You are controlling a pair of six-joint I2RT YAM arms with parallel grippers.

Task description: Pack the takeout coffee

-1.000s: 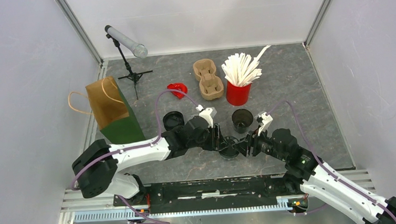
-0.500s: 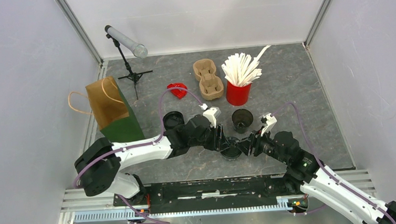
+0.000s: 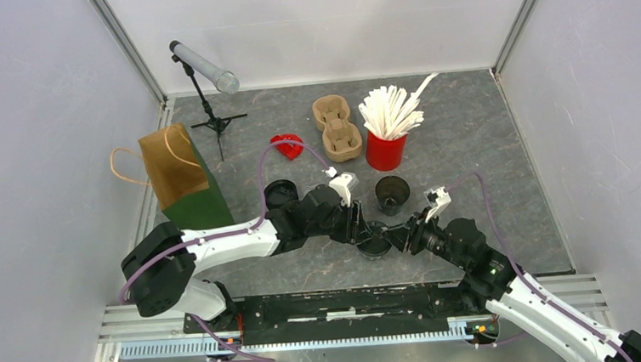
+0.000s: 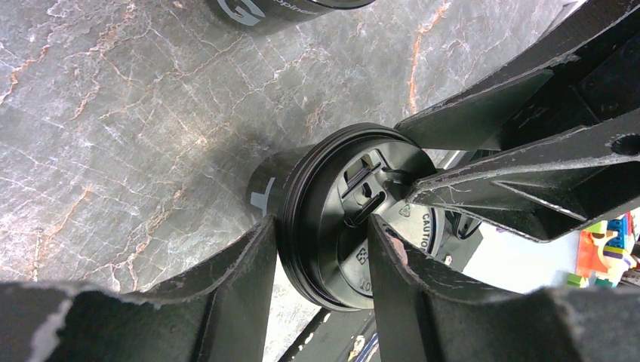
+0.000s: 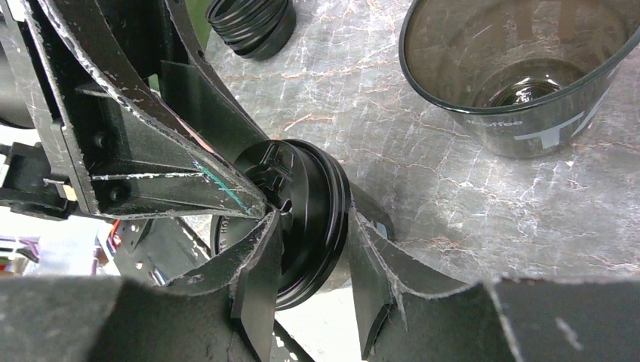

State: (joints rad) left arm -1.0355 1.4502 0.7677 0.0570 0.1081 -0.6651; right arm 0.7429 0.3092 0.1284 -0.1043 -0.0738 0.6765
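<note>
Left tool [image 4: 321, 226] is part open at the lidded cup [image 3: 374, 240] mid-desk [image 3: 467, 137]. Right tool [image 5: 313, 222] straddles its lid, but I cannot tell if it grips. The right wrist view looks into the open cup [image 5: 528, 132], down to its glossy bottom. Overhead, a red pot [image 3: 386, 152] holds white sticks [image 3: 393, 108].

The open cup [image 3: 392, 193] stands just behind the lidded cup [image 3: 373, 240].

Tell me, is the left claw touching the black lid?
I cannot tell. The left wrist view shows both fingers of the left gripper part open around the rim of the black cup lid, but not whether they touch it.
</note>
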